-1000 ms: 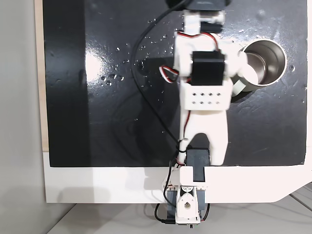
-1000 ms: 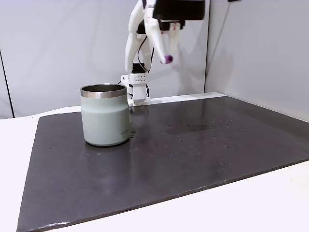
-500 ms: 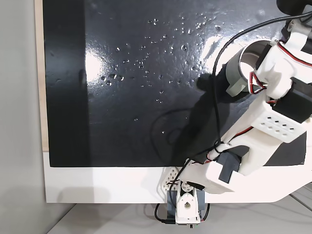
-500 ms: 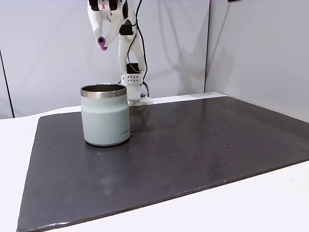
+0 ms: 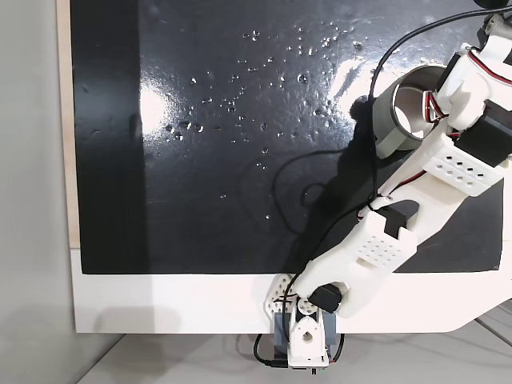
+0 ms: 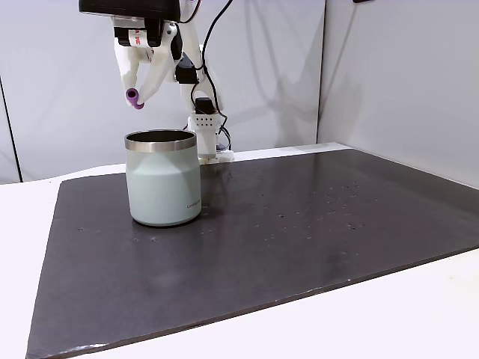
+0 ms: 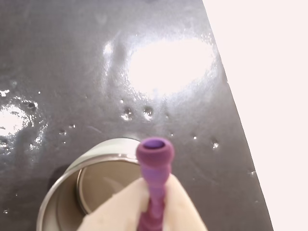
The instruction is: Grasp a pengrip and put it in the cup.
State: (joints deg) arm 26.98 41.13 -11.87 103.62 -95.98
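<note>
The pengrip (image 6: 135,97) is a small purple ribbed tube, and my gripper (image 6: 138,93) is shut on it, holding it in the air just above the left part of the cup's rim. In the wrist view the pengrip (image 7: 154,179) sticks out between the pale fingers (image 7: 120,207), its open end over the cup's far rim. The cup (image 6: 162,177) stands upright on the dark mat, pale grey-green outside with a steel rim. From above, the cup (image 5: 398,112) sits at the mat's right side, half covered by the white arm (image 5: 448,160). Its steel inside (image 7: 98,185) looks empty.
A black mat (image 6: 299,232) covers most of the white table. The arm's base (image 5: 308,340) stands at the table's near edge in the overhead-like fixed view, with black cables (image 5: 276,184) looping over the mat. A grey wall panel (image 6: 404,82) rises at the right.
The arm swung from the mat's middle across to the cup, carrying the pengrip. In the last half second it came lower, and the pengrip now hangs just above the rim.
</note>
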